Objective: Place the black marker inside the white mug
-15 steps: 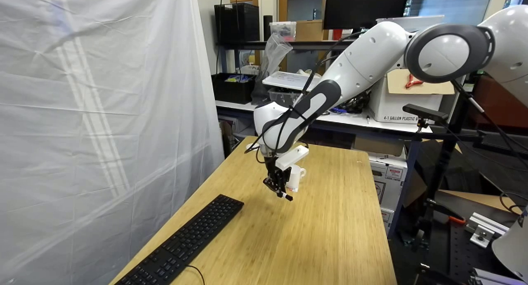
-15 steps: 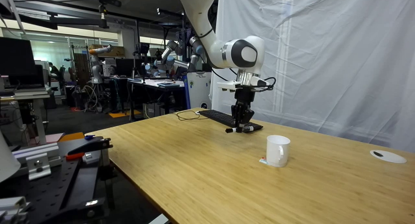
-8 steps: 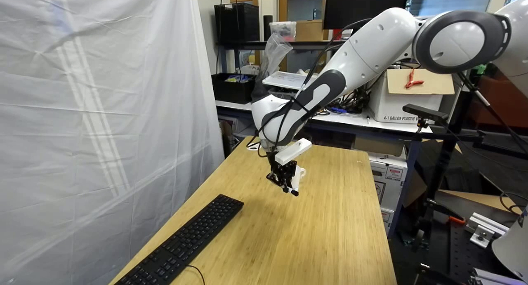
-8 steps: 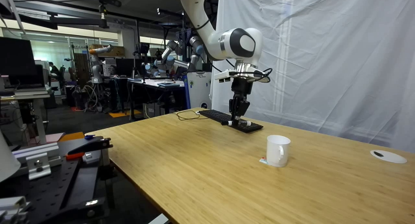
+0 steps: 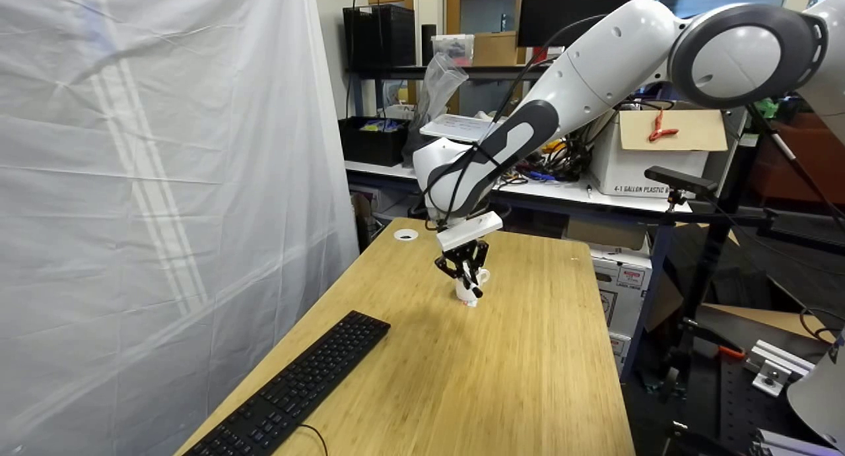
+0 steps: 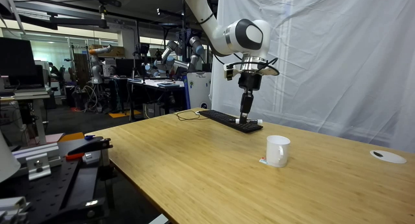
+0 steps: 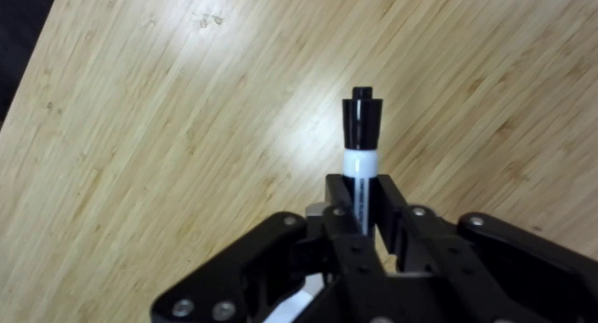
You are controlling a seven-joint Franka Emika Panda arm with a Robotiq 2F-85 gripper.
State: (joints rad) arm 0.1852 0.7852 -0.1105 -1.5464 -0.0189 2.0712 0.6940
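Observation:
My gripper [image 7: 359, 185] is shut on the black marker [image 7: 362, 126], around its middle; the black cap end sticks out past the fingertips. In an exterior view the gripper [image 6: 243, 118] holds the marker [image 6: 252, 121] roughly level above the table, its white end toward the mug's side. The white mug [image 6: 275, 152] stands upright on the table, apart from and lower than the marker, handle toward that camera. In an exterior view the gripper [image 5: 467, 270] and marker [image 5: 476, 291] partly hide the mug [image 5: 463, 293]. In the wrist view a white patch behind the linkage cannot be identified.
A long black keyboard [image 5: 290, 390] lies along the table's curtain side. A small printed packet [image 6: 263, 160] lies beside the mug's base. A flat white round object [image 6: 389, 156] lies at the far end. A white curtain [image 5: 198, 179] hangs along one side of the table [image 5: 502, 377].
The gripper has risen and turned about its upright axis, swinging the marker's cap away from the camera in an exterior view. It still holds the marker. The mug has not moved.

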